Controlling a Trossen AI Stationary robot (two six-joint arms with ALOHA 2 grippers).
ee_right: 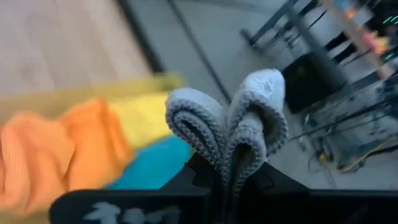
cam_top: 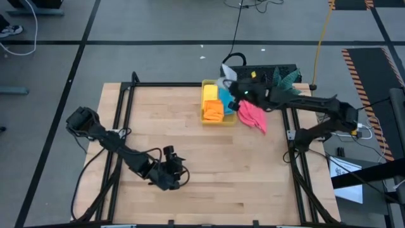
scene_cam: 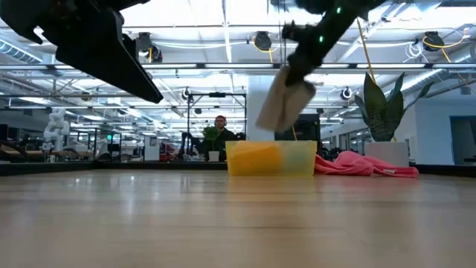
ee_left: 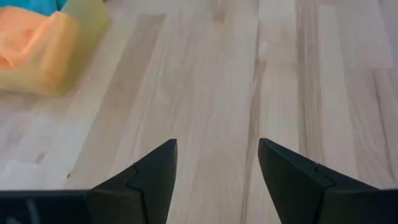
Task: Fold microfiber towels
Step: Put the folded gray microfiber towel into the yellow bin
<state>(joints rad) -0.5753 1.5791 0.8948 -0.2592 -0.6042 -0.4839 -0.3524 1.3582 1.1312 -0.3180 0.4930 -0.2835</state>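
The left gripper (cam_top: pixel 179 179), dark and two-fingered, is hanging low over the near part of the pale wooden table (cam_top: pixel 209 183), its fingers (ee_left: pixel 146 180) standing well apart with nothing but bare boards showing between them. Ahead of it and off to one side, the translucent yellow plastic bin (ee_left: pixel 74 37) is sitting on the table with a soft orange microfiber towel (ee_left: pixel 31 50) bulging against its wall. Farther across, the right gripper (cam_top: pixel 235 88) is hovering just above that bin (cam_top: pixel 204 117), its dark jaws pressed together on a folded light grey microfiber towel (ee_right: pixel 233 121), which is bunching up in thick looped ridges from between them; in the low view this grey towel (scene_cam: pixel 286 104) is dangling clear above the bin (scene_cam: pixel 305 160). Directly beneath this gripper, inside the bin, the orange towel (ee_right: pixel 56 149), a yellow microfiber towel (ee_right: pixel 146 118) and a bright blue microfiber towel (ee_right: pixel 155 165) are lying side by side. Just beside the bin, outside it, a crumpled pink microfiber towel (cam_top: pixel 253 116) is lying on the table. Beyond the table's far edge, a green-leaved plant in a white pot (scene_cam: pixel 385 112) is standing.
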